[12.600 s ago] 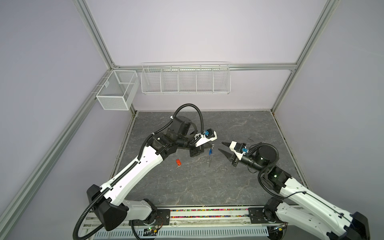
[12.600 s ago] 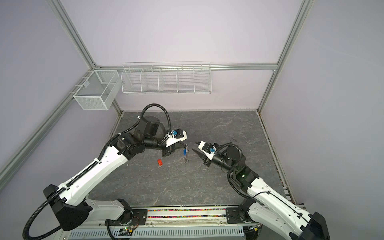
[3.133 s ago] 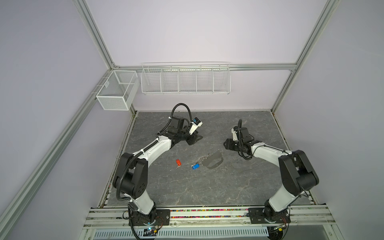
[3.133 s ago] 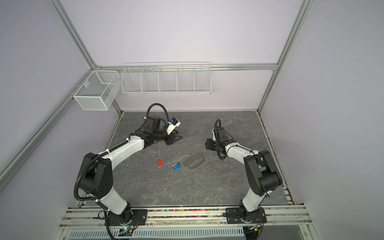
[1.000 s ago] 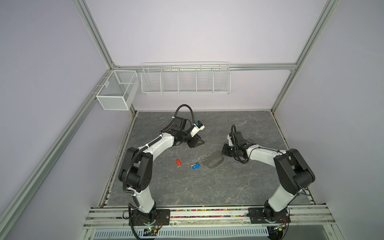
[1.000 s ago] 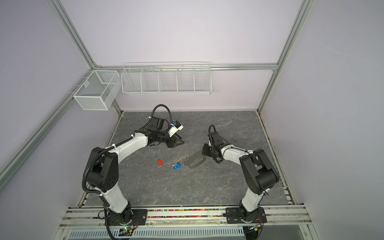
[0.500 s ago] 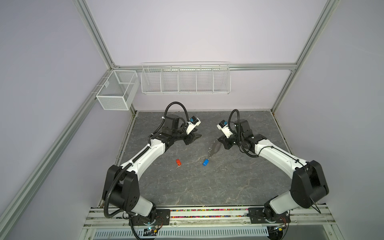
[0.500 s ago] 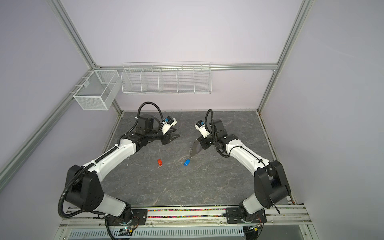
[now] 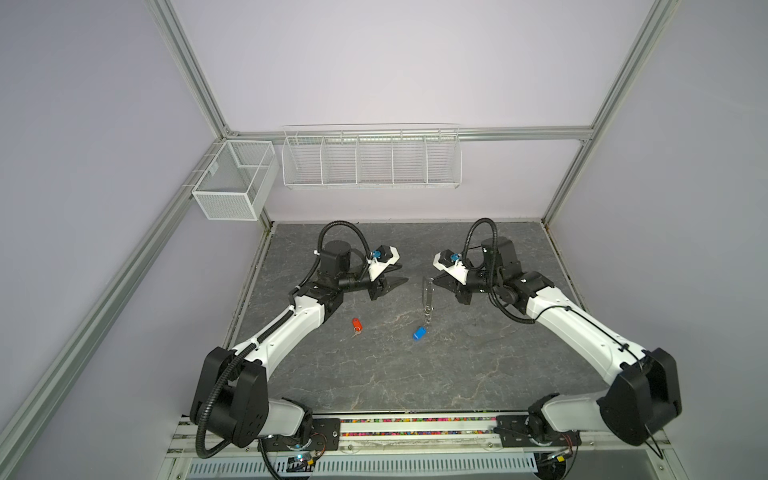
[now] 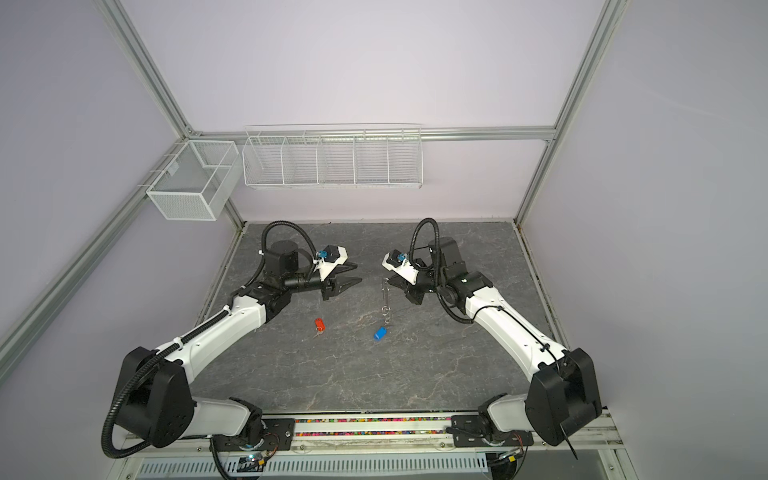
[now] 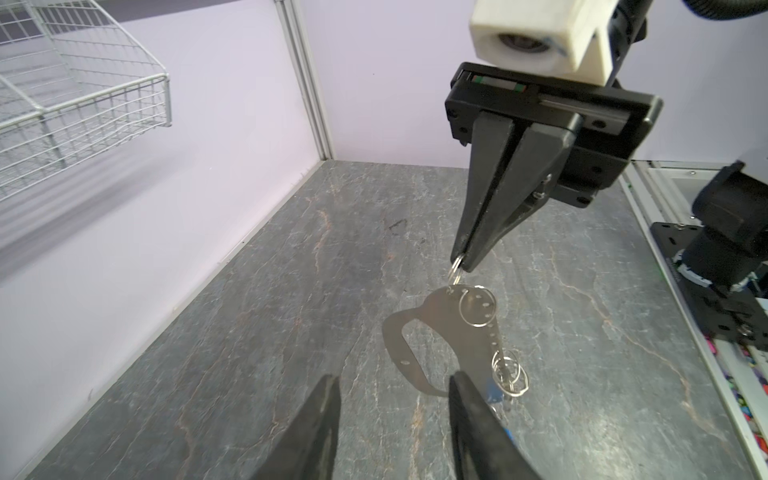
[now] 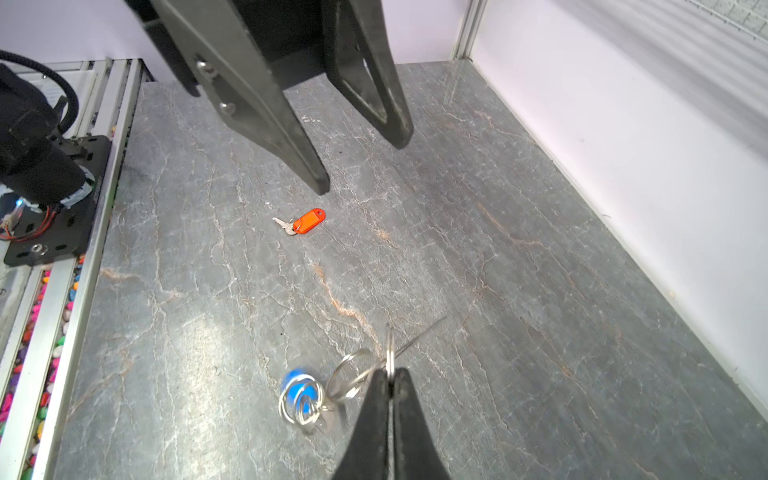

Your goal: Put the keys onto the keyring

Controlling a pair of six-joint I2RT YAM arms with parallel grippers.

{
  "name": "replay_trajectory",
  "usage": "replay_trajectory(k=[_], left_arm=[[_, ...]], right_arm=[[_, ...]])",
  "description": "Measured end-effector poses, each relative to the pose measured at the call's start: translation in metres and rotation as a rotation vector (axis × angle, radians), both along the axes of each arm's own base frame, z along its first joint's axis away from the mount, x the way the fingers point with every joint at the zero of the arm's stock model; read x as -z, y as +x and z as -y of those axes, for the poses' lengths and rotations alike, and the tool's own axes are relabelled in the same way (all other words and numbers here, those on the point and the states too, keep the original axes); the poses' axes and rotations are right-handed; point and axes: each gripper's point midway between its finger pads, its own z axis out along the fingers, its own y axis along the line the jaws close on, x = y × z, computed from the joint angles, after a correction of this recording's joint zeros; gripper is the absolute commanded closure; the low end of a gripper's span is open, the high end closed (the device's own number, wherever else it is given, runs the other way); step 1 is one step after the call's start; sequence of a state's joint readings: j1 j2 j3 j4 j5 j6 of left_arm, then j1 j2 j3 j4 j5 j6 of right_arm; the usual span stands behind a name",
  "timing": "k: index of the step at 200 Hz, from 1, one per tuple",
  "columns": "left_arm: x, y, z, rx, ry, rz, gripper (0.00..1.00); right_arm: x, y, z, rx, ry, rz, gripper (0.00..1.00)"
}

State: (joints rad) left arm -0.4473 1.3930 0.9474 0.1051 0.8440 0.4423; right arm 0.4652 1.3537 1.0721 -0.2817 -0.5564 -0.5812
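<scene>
Right gripper [image 11: 462,265] clamps the dangling keyring [image 11: 444,316] by its upper end, blue-tagged key [image 9: 419,333] attached; left gripper [image 9: 401,273] stands open, empty

Dangling keyring [image 11: 478,340] with blue key [image 9: 419,333]

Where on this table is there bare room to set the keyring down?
Bare table lies between the front rail and the orange-tagged key and blue-tagged key, and along the back wall. Crowded: the middle, where the open left gripper faces the right gripper holding the keyring.
</scene>
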Motion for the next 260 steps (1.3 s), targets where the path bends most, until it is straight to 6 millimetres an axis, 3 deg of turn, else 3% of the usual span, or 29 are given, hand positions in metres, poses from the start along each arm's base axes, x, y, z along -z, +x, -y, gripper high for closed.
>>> replay_trajectory(k=[64,99,151,260], left_arm=[[-0.006,-0.031,0.021,0.137,0.004,0.122,0.69],[0.004,-0.047,0.031,0.16,0.049,0.219,0.7],[0.013,-0.046,0.035,0.143,0.102,0.293,0.71],[0.032,-0.037,0.046,0.134,0.164,0.292,0.78]], right_arm=[[0.0,-0.027,0.001,-0.107,0.013,0.266,0.93],[0.003,-0.035,-0.003,-0.154,-0.018,0.429,0.93],[-0.001,-0.03,-0.004,-0.162,-0.044,0.534,0.93],[-0.005,-0.033,-0.009,-0.176,-0.027,0.544,0.93]])
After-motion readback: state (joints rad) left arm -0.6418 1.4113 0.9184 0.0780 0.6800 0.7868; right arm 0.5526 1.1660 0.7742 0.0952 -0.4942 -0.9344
